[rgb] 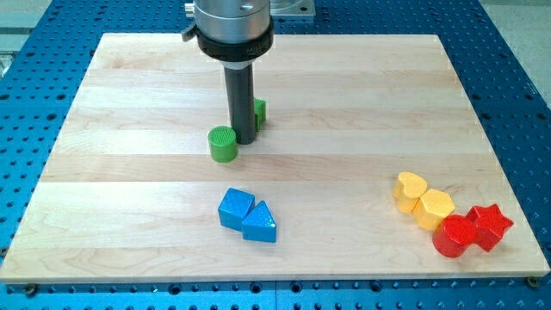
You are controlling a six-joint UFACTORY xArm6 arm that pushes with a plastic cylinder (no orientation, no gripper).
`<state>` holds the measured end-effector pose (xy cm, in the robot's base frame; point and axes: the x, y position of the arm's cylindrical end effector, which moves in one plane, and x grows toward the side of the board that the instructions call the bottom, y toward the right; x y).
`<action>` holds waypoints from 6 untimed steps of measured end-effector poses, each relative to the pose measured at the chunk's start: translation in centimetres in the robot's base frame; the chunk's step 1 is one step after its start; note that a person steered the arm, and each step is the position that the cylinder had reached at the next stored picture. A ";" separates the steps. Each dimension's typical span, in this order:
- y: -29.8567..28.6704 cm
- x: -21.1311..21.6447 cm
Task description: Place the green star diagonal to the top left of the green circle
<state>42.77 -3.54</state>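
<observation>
- Pale wooden board (344,103) sits on a blue perforated table (516,52).
- my tip (244,141), a plain rod with no jaws, stands between green circle (223,144) and green star (258,113), the star mostly hidden at the circle's upper right.

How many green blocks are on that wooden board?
2. The green circle sits near the board's middle, just left of my tip. The green star peeks out behind the rod, up and to the right, mostly hidden.
</observation>
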 end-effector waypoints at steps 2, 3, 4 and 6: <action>4.0 -4.5; -5.1 -5.4; -16.0 -5.4; 1.6 -6.6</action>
